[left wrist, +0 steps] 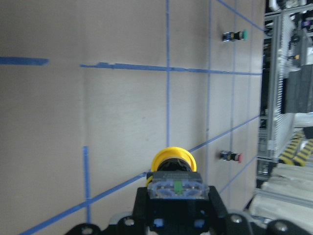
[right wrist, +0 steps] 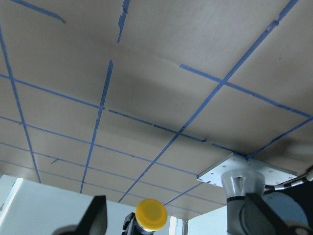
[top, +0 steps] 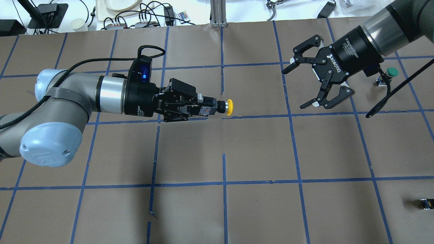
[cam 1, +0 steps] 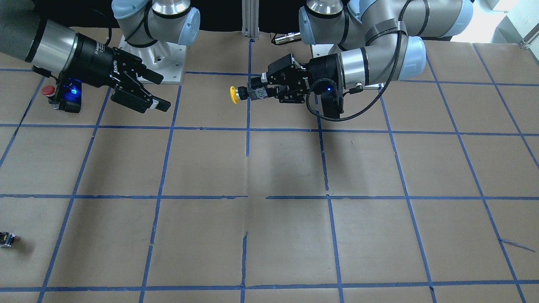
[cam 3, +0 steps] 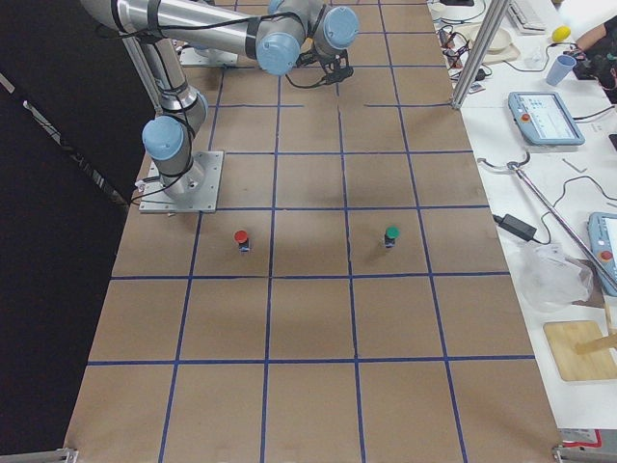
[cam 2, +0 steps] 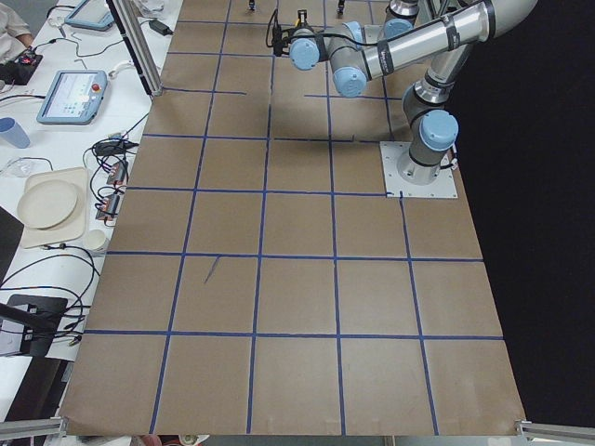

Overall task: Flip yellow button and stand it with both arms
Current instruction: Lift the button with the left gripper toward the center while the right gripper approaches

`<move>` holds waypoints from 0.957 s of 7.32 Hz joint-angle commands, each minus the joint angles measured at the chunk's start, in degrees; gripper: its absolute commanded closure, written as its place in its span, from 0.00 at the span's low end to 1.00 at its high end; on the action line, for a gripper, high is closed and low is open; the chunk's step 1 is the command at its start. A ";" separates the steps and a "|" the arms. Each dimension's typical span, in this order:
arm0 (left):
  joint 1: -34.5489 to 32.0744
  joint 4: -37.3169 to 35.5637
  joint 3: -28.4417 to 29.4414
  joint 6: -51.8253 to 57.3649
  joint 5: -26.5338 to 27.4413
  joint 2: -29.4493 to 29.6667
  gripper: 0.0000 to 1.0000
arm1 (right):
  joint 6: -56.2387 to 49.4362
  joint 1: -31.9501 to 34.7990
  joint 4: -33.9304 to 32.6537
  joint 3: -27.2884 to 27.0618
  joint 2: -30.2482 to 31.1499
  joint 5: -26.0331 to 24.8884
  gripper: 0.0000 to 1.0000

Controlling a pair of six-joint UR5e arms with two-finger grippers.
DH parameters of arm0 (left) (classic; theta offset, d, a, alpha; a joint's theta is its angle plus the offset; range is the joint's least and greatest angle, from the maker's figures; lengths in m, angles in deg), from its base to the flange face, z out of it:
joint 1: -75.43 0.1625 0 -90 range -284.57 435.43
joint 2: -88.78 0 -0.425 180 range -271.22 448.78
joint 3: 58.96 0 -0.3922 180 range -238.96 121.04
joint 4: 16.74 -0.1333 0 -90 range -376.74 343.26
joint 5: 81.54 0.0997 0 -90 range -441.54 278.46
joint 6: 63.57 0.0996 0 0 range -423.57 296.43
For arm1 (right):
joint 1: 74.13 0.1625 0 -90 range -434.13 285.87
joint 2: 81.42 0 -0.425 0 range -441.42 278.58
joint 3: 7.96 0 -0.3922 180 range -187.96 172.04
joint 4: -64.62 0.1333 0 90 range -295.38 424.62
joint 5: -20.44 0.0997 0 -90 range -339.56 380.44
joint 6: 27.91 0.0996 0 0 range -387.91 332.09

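Observation:
The yellow button (top: 223,107) is held sideways above the table by my left gripper (top: 203,108), which is shut on its black-and-grey body. The yellow cap points toward my right gripper. In the front view the button (cam 1: 236,94) sticks out of the left gripper (cam 1: 257,92). The left wrist view shows the button (left wrist: 173,169) end-on between the fingers. My right gripper (top: 298,86) is open and empty, apart from the button, its jaws facing the cap. It also shows in the front view (cam 1: 156,90). The right wrist view shows the cap (right wrist: 151,214) ahead.
A red-capped button (cam 1: 48,90) stands under my right wrist; it also shows in the exterior right view (cam 3: 241,238). A green-capped button (top: 391,72) stands near it (cam 3: 390,234). The small dark block (top: 425,203) at the top view's near right (cam 1: 6,239) is the red-capped button's body.

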 commanded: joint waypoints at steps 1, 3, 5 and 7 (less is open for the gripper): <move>-3.40 -0.32 0.07 -6.25 -7.46 0.39 1.00 | 0.27 -0.56 3.40 -1.12 -1.06 13.85 0.00; -3.41 -0.50 0.16 -7.43 -12.29 1.08 1.00 | 0.09 -0.30 8.06 -3.58 -0.28 17.45 0.00; -3.41 -3.82 0.16 -7.43 -13.03 1.52 1.00 | 0.10 -0.30 13.50 -3.68 1.38 17.10 0.00; -4.02 -3.84 0.16 -7.87 -13.03 1.70 1.00 | 0.36 -0.21 16.25 -3.33 2.96 17.36 0.00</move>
